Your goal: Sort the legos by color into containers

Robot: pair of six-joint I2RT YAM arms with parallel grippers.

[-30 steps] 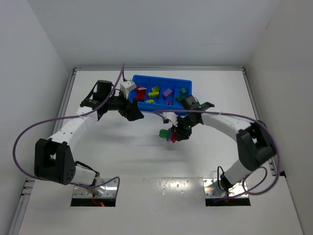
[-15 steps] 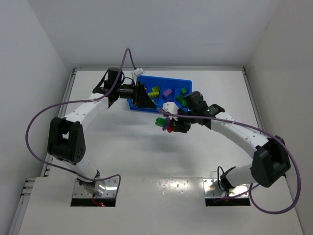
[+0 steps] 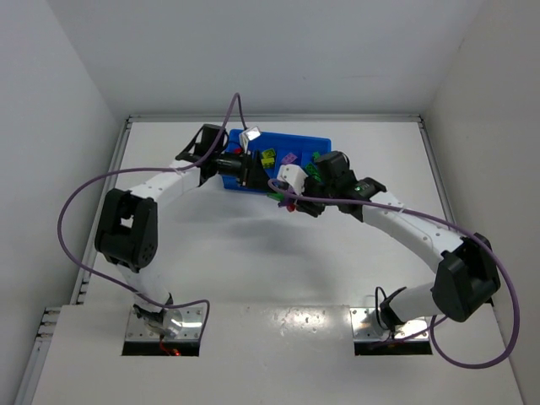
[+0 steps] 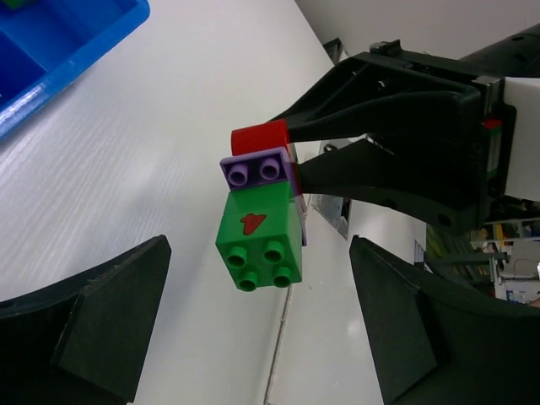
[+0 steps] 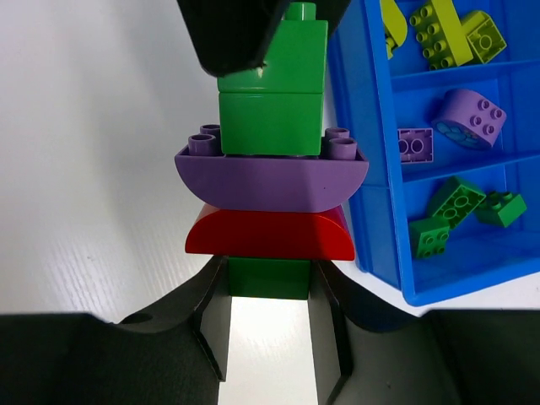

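My right gripper is shut on the bottom green brick of a lego strip. The strip runs green, red, purple, green, green. In the top view the right gripper holds the strip just in front of the blue tray. My left gripper is open wide. Its fingers stand on either side of the strip's free green end, apart from it. In the top view the left gripper is at the tray's front edge.
The tray lies behind the strip, its compartments holding yellow-green bricks, purple bricks and green bricks. A tray corner shows in the left wrist view. White walls enclose the table.
The right gripper has carried the strip up and toward the tray. The left arm has swung right along the tray's front, bringing its open jaws around the strip's end.
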